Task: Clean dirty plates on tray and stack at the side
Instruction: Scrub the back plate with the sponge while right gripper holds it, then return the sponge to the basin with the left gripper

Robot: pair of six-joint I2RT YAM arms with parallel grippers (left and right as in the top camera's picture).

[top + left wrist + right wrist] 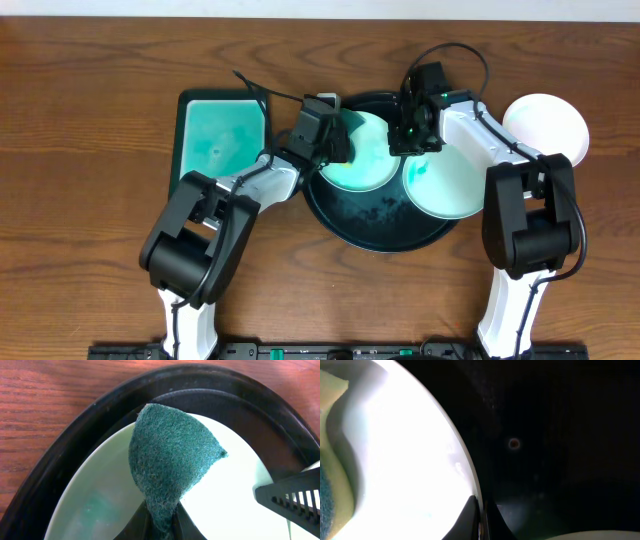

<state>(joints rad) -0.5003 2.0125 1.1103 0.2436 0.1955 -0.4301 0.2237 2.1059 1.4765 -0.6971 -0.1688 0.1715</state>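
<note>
A pale-mint plate [362,158] with teal smears stands tilted in the black tray [380,230]. My right gripper [410,135] is shut on that plate's rim, seen in the right wrist view [481,520] with the plate [400,460] bright white. My left gripper [325,135] is shut on a green sponge [170,462] and presses it on the plate [100,505]. A second plate [448,185] lies on the tray's right side. A third white plate [550,125] sits on the table to the right.
A teal rectangular dish [220,140] with liquid stands left of the tray. The tray [60,435] rests on a brown wooden table [100,90]. The right gripper's black finger [292,497] shows in the left wrist view.
</note>
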